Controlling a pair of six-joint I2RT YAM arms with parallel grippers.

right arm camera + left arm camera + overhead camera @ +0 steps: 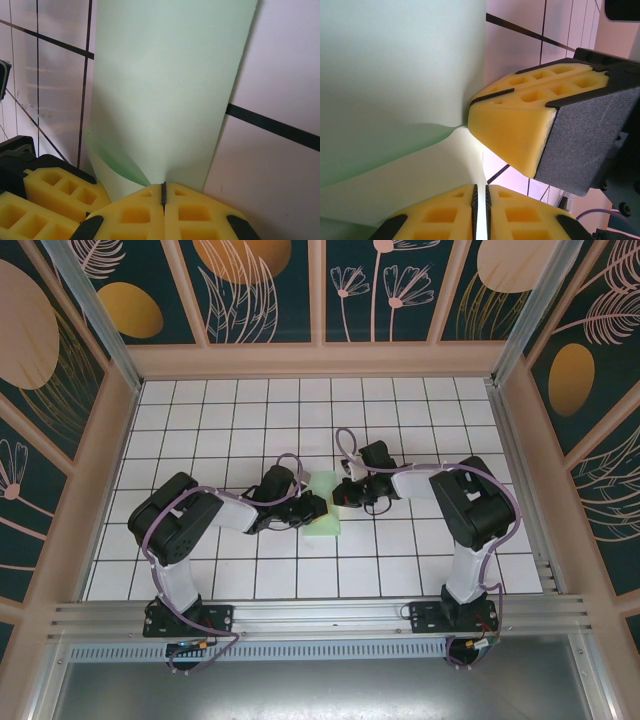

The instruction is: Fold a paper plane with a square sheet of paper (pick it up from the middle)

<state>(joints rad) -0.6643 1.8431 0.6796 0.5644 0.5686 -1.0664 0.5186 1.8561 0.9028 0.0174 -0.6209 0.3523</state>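
- Mint-green thin sheet of paper (325, 518) bends between both claws.
- Left gripper (481, 202) partly open, at the paper's edge.
- Right gripper (163, 192) clenched, gripping the paper.

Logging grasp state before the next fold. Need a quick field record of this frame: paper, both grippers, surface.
paper: thin pale mint-green paper sheet, lying between the two grippers, buckled where it is pinched
surface: white grid-tiled table
left gripper: partly open at the sheet's edge
right gripper: shut on the sheet's edge
spacing: the two grippers' fingertips sit close together, side by side
fold state: not a pointed dart; a small curl of paper beside the right gripper's fingertips
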